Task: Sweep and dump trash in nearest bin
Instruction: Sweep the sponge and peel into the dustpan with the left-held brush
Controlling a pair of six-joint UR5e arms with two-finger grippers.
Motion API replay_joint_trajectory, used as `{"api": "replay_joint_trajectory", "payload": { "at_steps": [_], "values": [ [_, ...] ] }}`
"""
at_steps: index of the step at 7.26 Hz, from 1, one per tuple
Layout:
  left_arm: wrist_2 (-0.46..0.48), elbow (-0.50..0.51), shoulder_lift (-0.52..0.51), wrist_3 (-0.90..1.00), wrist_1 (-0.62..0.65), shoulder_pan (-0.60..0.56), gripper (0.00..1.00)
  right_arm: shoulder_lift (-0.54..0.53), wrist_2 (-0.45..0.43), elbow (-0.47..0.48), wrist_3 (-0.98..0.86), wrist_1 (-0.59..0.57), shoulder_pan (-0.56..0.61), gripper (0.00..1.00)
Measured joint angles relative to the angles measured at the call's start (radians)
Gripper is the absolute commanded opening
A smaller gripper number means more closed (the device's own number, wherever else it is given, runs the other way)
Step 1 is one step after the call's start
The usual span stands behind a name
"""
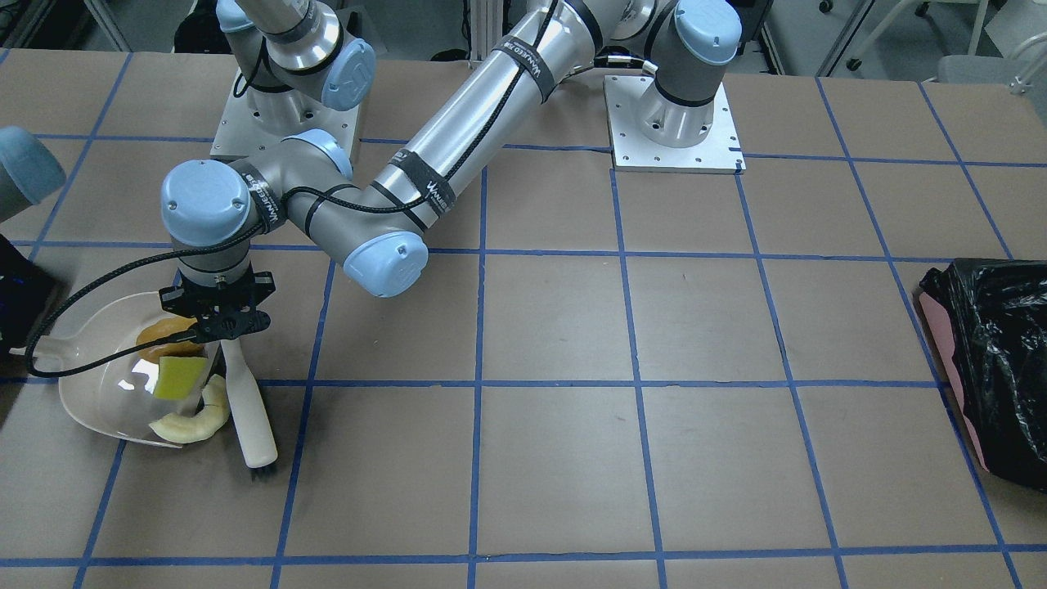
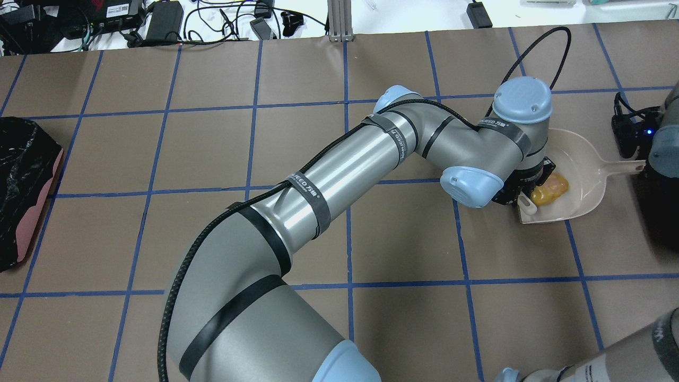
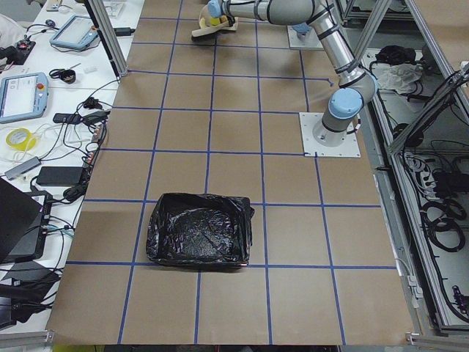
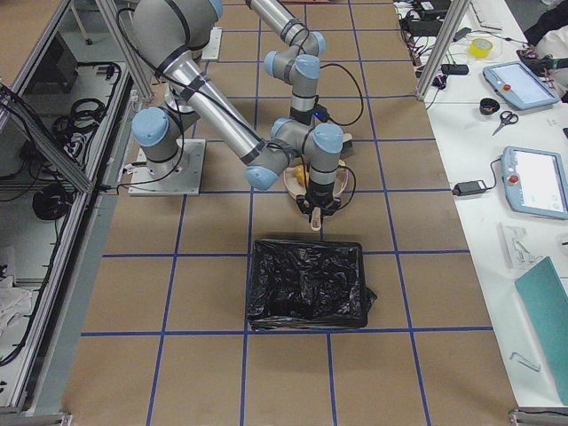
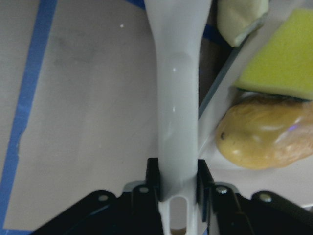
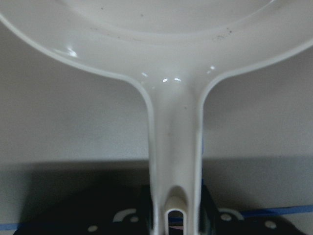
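Lump (image 1: 160, 334) and sponge wedge (image 1: 180, 377) lay in dustpan (image 1: 94, 401), lower left of frame; crescent slice (image 1: 196, 423) at its lip. My left claw (image 5: 178, 178) clenched brush handle (image 5: 177, 98); right claw (image 6: 176, 208) clenched dustpan handle (image 6: 175, 137).

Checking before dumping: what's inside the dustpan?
Inside the dustpan: an orange-brown potato, a yellow-green sponge wedge against it, a pale crescent slice at the lip. The left end effector covers part of the potato.

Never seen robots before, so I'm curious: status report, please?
Left gripper shut on brush. Right gripper shut on dustpan. Potato, sponge in dustpan; slice at its lip.
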Motion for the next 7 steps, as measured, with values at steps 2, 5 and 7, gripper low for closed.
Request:
{"api": "replay_joint_trajectory", "payload": {
  "at_steps": [2,5,7],
  "values": [
    [-0.041,0.061,-0.048,-0.090,0.054,-0.026,0.00,-0.001,-0.002,0.000,0.002,0.001,0.000,0.00],
    [-0.071,0.133,-0.037,-0.333,0.070,-0.090,0.00,-0.002,-0.003,-0.001,0.001,0.001,0.000,0.00],
    [-0.079,0.113,0.016,-0.286,0.003,-0.093,0.00,-0.002,-0.002,-0.001,-0.001,0.001,0.001,0.00]
  ]
}}
